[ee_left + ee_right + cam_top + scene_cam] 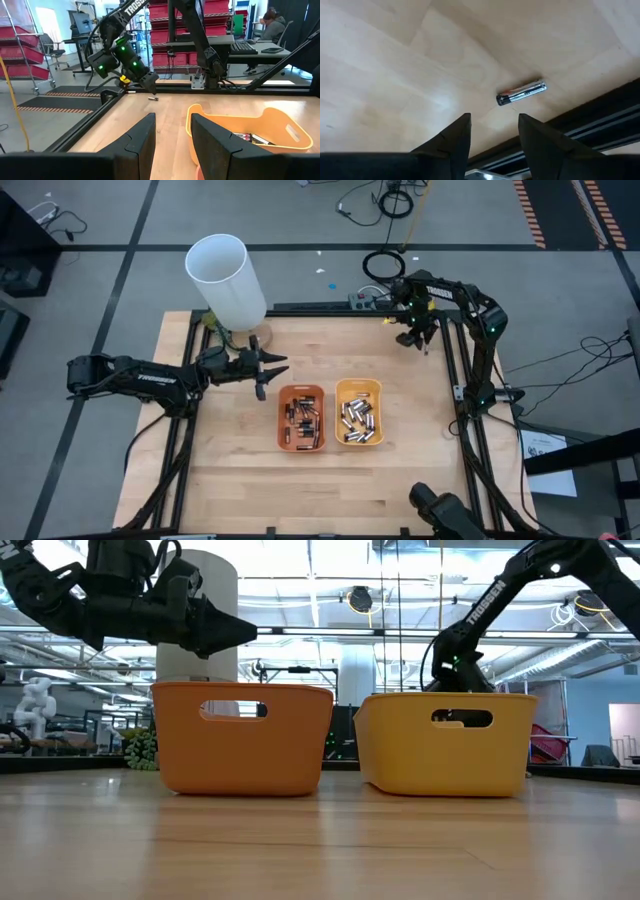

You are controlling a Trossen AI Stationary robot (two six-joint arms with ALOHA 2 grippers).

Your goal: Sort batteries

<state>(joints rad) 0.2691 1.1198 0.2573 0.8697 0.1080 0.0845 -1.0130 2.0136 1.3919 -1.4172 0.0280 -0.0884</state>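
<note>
One silvery battery [521,93] lies on its side on the wooden table near the far right rail; it is also in the left wrist view [153,98]. My right gripper [492,117] hovers over it, slanting down, open and holding nothing [422,345]. An orange tray [300,417] holds dark batteries [303,422]. A yellow tray [358,412] beside it holds silvery batteries [357,418]. My left gripper [270,370] waits level and open, left of the orange tray, nothing between its fingers [172,117].
A tall white tube [225,280] stands at the far left, behind my left gripper. A black frame rail [600,125] runs along the table edge close to the lone battery. Bare wood [320,490] lies on the near side of the trays.
</note>
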